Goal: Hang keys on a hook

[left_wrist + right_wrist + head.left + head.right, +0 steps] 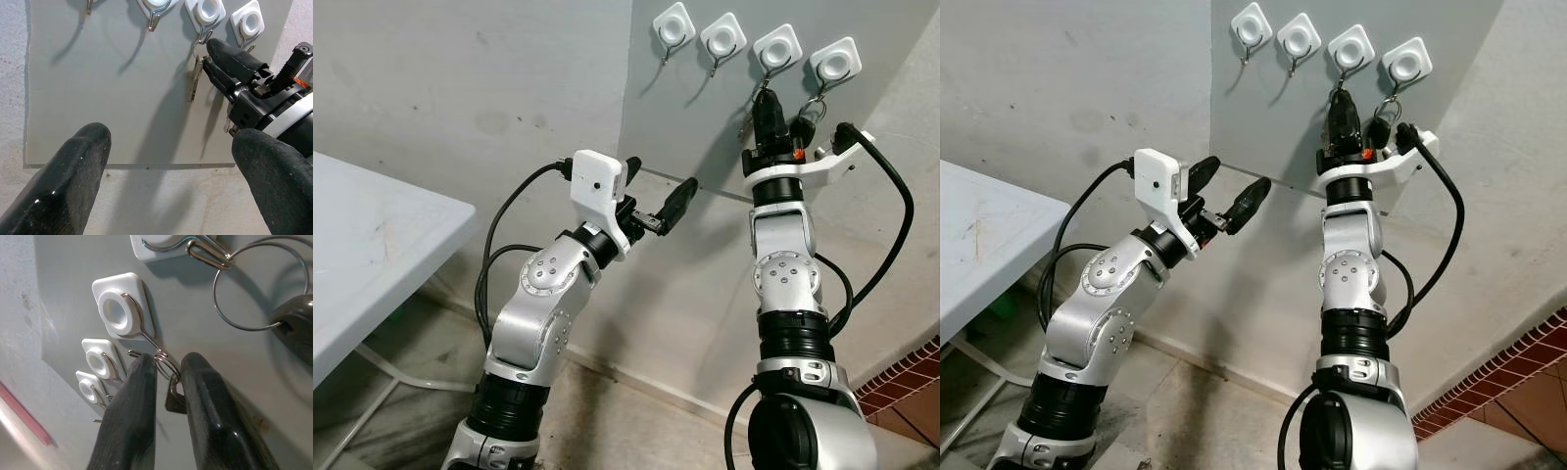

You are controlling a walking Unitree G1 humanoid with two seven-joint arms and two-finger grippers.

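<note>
The right arm stands nearly straight up, its right gripper [164, 369] at the third of four white square wall hooks [777, 46] on the grey panel [705, 108]. Its fingers are slightly open around the small metal key ring [166, 363], looped on that hook's wire; the silver keys [195, 78] below are largely hidden. The left arm is bent, the left gripper [656, 201] spread wide and empty, aimed at the panel.

Even indoor light, soft shadows under hooks [724, 39], sharp, close fingers blurred
</note>
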